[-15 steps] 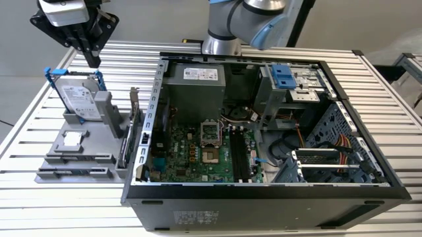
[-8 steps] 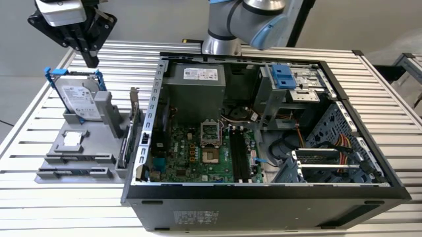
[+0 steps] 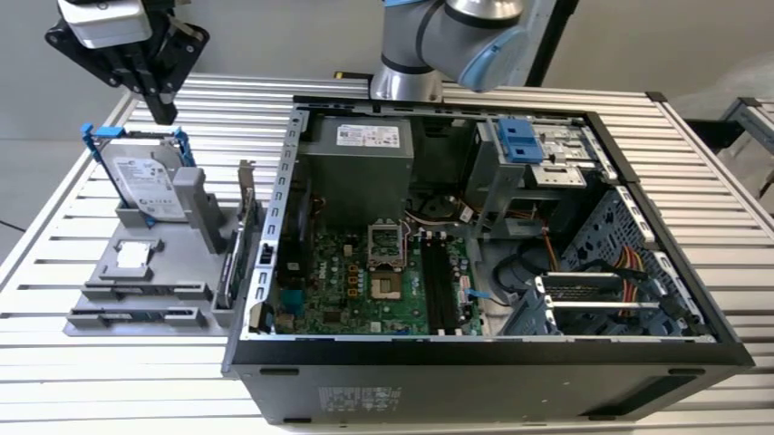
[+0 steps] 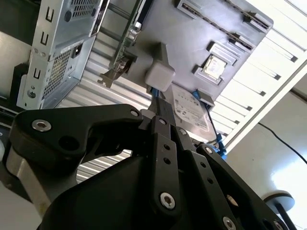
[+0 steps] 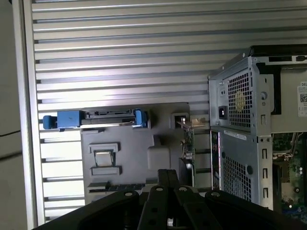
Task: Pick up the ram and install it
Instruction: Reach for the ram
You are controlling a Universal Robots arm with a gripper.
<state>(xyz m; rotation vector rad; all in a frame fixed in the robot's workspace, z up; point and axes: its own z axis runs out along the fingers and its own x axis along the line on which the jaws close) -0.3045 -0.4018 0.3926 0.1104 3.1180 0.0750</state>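
Observation:
The ram [image 3: 143, 291] is a thin dark strip standing on edge in a front slot of the grey holder [image 3: 181, 272], at the exterior view's left. A second, similar strip [image 3: 133, 316] sits in the slot in front of it. The same strips [image 4: 216, 25] run along the holder in the second wrist view. My gripper [image 3: 161, 113] hangs high above the holder's far end, over the hard drive, with its black fingers [image 5: 167, 176] pressed together and nothing between them. The black memory slots [image 3: 438, 285] lie on the green motherboard inside the open computer case [image 3: 484, 349].
A silver hard drive in a blue bracket [image 3: 145, 186] leans upright at the back of the holder. An expansion card with a metal bracket [image 3: 248, 240] stands between holder and case. The case holds a power supply [image 3: 357, 163], cables and a drive cage. The table is slatted aluminium.

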